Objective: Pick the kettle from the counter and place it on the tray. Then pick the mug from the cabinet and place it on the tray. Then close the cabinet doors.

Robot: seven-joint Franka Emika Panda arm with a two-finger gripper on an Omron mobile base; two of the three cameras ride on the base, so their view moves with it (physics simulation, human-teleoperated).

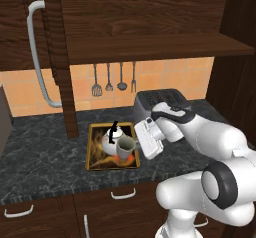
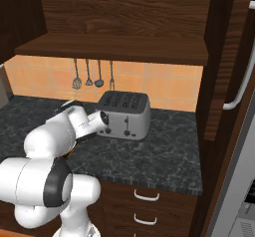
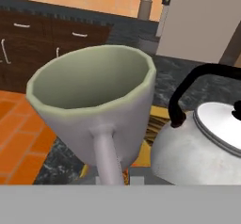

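One off-white mug (image 3: pixel 99 110), handle toward us, beside the kettle (image 3: pixel 202 143) over the tray (image 1: pixel 96 154); jaws' state we cannot tell.

Left base view: the tray (image 1: pixel 95 147) is lying on the counter (image 1: pixel 45 157), with the kettle (image 1: pixel 111 141) sitting on it. The mug (image 1: pixel 125 146) is standing just to the kettle's right, over the tray's right half. The toaster (image 1: pixel 160 101) is sitting behind and to the right of the tray. 4 utensils (image 1: pixel 114 79) are hanging on the wall behind it, under the cabinet (image 1: pixel 150 42) shelf. The cabinet doors (image 1: pixel 55 52) are standing open, 1 at left.
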